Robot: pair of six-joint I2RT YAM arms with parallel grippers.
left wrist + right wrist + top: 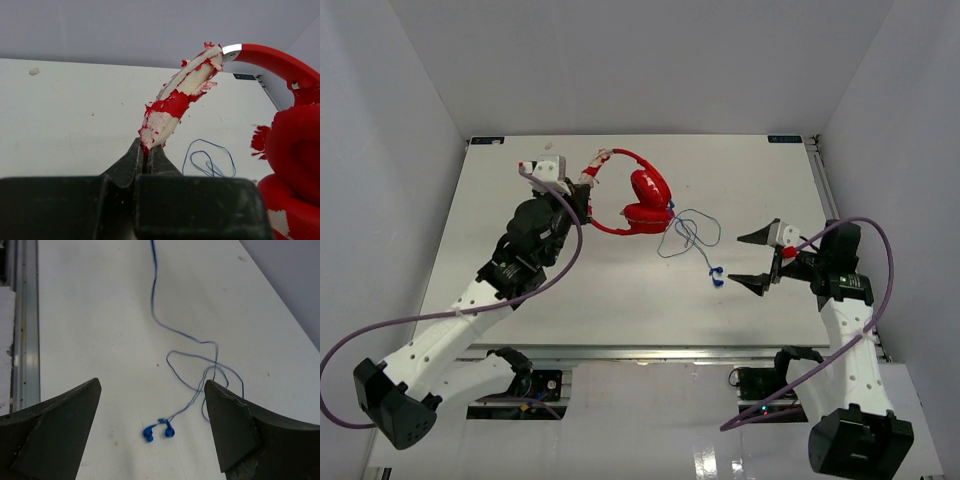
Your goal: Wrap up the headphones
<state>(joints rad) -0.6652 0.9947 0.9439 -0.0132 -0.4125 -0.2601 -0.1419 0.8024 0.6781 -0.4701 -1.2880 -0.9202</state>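
The red headphones (642,200) are held up above the table, their earcups (295,145) stacked to the right. My left gripper (583,200) (147,152) is shut on the peeling red-and-white headband (180,100), which rises from the jaws toward the upper right. The thin dark cable (685,235) (210,157) lies in loose loops on the table to the right of the earcups. Its end with two small blue earbuds rests flat. My right gripper (737,259) (152,384) is open, just right of the earbuds, holding nothing; in its wrist view the earbuds show between the two fingers.
The white table (520,290) is enclosed by grey walls on three sides. A metal rail (25,340) runs along the table's edge. Thick purple robot cables (450,312) (885,250) loop off both arms near the front.
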